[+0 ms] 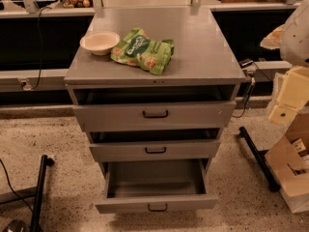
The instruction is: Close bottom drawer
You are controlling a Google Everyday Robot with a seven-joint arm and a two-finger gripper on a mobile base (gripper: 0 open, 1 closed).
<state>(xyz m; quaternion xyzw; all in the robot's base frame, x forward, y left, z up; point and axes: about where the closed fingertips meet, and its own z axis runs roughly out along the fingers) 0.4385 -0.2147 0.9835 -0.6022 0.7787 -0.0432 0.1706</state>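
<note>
The bottom drawer is the lowest of three in a grey metal cabinet. It has a slim front with a small black loop handle. It is pulled far out, and its inside is bare. My gripper is at the right edge of the camera view, a cream-coloured part under the white arm. It is well to the right of the cabinet, higher than the bottom drawer, and touches nothing.
The mid-height drawer and the tall top drawer each stand slightly open. A bowl and a green snack bag lie on the cabinet top. A cardboard box and a black bar are on the right, and a black stand is on the left.
</note>
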